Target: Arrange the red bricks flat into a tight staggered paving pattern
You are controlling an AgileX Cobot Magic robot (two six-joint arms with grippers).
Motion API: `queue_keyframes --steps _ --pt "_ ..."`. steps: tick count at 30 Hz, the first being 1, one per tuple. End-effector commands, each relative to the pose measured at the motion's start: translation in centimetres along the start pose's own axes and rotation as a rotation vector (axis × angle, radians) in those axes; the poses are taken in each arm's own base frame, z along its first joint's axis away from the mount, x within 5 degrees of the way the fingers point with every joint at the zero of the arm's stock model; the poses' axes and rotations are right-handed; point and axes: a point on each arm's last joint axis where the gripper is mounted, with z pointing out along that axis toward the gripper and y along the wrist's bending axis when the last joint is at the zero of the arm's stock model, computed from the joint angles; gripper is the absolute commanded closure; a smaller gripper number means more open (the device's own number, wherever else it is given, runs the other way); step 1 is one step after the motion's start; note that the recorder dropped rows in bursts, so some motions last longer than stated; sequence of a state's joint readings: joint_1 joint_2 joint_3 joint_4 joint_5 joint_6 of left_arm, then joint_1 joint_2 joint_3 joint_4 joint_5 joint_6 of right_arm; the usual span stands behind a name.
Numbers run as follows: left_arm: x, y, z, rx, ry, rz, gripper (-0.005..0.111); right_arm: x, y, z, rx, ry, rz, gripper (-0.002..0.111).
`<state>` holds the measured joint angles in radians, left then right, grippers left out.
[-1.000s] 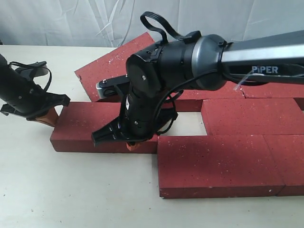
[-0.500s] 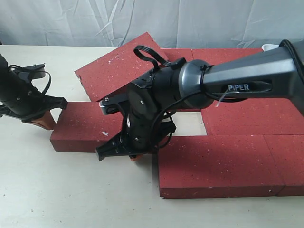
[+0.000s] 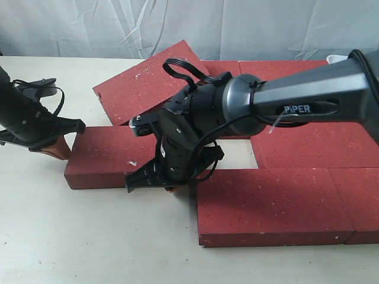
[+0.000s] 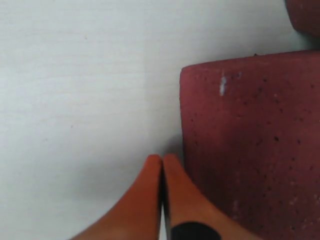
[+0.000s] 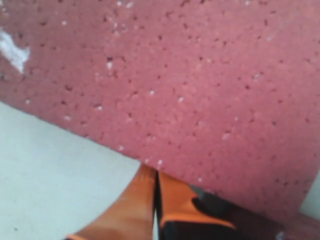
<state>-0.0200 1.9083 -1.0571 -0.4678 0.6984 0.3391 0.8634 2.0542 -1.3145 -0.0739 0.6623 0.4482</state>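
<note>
With both pairs of fingers pressed together and empty, the left tool (image 4: 161, 167) sits just beside the short end of 1 loose red brick (image 3: 106, 157) lying flat on the surface (image 3: 89, 236), the right tool (image 5: 155, 175) at its long near edge (an askew brick (image 3: 145, 80) lies behind it), next to the laid bricks (image 3: 266, 204).

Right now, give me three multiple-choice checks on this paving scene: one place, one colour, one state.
1. The left end effector sits: A) beside the end of the front-left brick; B) above the skewed rear brick; C) at the far-right bricks.
2. Its fingers are: A) blue; B) orange; C) silver.
3. Its jaws are: A) wide open; B) shut, empty; C) clamped on a brick.
Answers: 1A, its tips stand next to that brick's end face; 2B, orange in the left wrist view; 3B, the fingers meet with nothing between.
</note>
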Motion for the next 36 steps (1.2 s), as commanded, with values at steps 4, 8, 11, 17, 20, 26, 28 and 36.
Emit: queue_keyframes --steps 4,8,11,17,20,26,28,36 --pt "-0.2 -0.7 -0.2 0.065 -0.03 0.004 0.107 0.0 0.1 -0.5 -0.027 0.001 0.033 0.109" --pt "-0.2 -1.0 -0.1 0.076 -0.035 0.011 0.107 -0.2 0.5 -1.8 -0.058 -0.033 0.035 0.109" --pt "-0.1 -1.5 0.6 0.083 -0.017 0.026 0.107 -0.3 1.0 -2.8 -0.077 -0.066 0.013 0.109" --pt "0.2 -2.6 2.3 0.088 0.02 0.046 0.107 -0.5 1.1 -3.7 -0.09 -0.092 0.012 0.109" --pt "0.2 -3.0 2.4 0.104 0.01 0.028 0.107 -0.5 0.9 -4.0 -0.085 -0.089 0.017 0.109" --pt "0.2 -3.2 2.4 0.116 0.011 0.033 0.107 -1.2 -0.9 -5.3 -0.088 -0.107 0.076 0.109" --pt "0.2 -3.2 2.4 0.116 0.013 0.035 0.107 -1.5 -2.0 -6.4 -0.083 -0.117 0.097 0.109" --pt "-0.1 -3.5 2.0 0.136 0.033 0.048 0.107 -1.6 -11.7 -12.6 -0.109 -0.081 0.125 0.109"
